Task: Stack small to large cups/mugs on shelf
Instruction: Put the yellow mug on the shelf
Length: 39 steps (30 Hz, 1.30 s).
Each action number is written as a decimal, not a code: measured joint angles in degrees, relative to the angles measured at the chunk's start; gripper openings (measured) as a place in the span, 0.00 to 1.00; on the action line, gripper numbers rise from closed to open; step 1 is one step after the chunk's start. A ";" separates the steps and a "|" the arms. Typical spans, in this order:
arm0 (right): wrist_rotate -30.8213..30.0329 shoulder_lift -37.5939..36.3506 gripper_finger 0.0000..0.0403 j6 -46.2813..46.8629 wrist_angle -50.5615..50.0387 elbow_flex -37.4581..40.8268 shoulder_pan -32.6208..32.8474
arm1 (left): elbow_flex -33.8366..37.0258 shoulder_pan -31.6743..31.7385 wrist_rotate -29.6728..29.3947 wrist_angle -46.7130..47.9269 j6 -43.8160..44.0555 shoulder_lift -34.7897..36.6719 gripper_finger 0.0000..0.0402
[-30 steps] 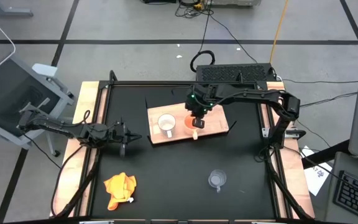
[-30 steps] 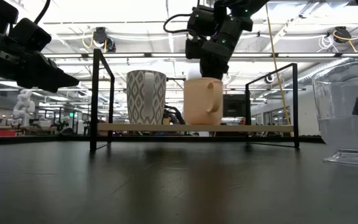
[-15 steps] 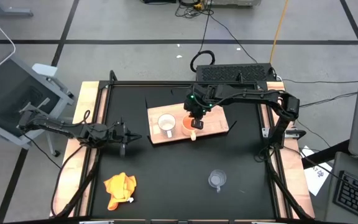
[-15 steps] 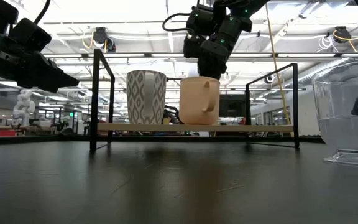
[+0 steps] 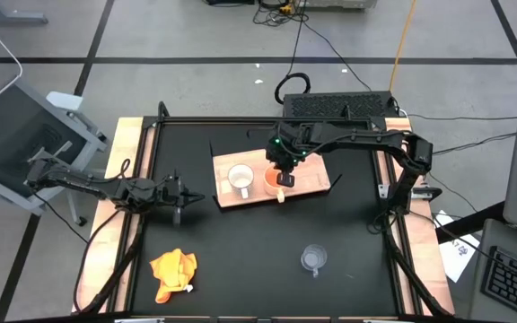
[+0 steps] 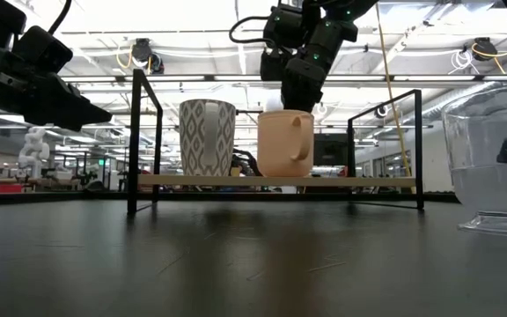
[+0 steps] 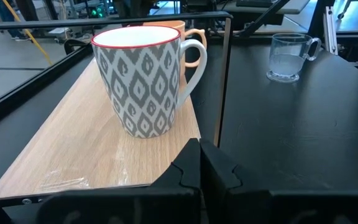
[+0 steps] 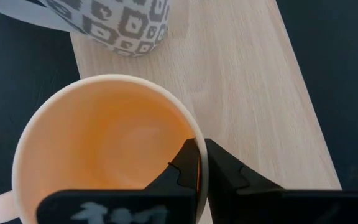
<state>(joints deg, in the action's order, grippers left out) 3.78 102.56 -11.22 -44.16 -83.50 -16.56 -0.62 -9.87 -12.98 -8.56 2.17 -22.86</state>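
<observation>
The yellow-orange mug stands upright on the light wooden shelf board, beside the white grey-patterned mug, which rests on its base. My right gripper is directly above the orange mug, shut on its rim. The clear glass cup stands on the black tabletop near the near edge. My left gripper waits shut, left of the board, touching nothing. My right gripper pinches the orange mug's rim on the far side, one finger inside the cup and one finger outside. The fingers come from above, pointing down. The mug is upright with its base at the board's surface.
An orange-yellow cloth lies crumpled at the near left of the table. A black frame of thin posts stands around the board. Bare black tabletop stretches between the board and the glass cup.
The orange mug, held by my right gripper, has shifted slightly toward the white mug and then part of the way back, staying at the board's height. My left arm has kept still.
</observation>
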 joint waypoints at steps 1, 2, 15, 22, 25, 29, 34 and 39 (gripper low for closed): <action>-0.10 0.02 0.00 -0.01 0.00 0.00 0.12 | 0.00 -0.02 -0.01 0.00 0.01 0.00 0.00; -0.14 0.02 0.00 -0.02 -0.01 0.00 0.21 | 0.00 -0.02 -0.01 -0.01 0.00 -0.01 0.00; -2.70 0.07 0.06 0.72 0.24 0.04 0.56 | 0.00 -0.02 0.01 -0.02 0.82 0.00 0.00; -2.21 0.28 0.13 1.51 -0.26 0.22 0.65 | 0.00 -0.02 0.01 -0.02 0.94 -0.01 0.00; -2.21 0.32 0.16 1.53 -0.39 0.26 0.92 | 0.00 -0.01 0.01 -0.02 1.01 -0.01 0.00; -2.26 0.33 0.18 1.52 -0.11 0.26 1.85 | 0.00 -0.01 0.01 -0.02 1.03 -0.01 0.00; -2.72 0.31 0.19 1.51 0.79 0.20 3.12 | 0.00 -0.02 0.01 -0.04 1.16 0.00 0.00; -5.87 0.31 0.19 1.38 0.81 -0.30 4.29 | 0.00 0.00 0.01 -0.07 1.45 0.00 0.00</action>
<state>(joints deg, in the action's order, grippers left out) -2.09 102.87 -9.84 -43.35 -83.80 -12.26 -0.62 -9.87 -12.97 -8.62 3.62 -22.85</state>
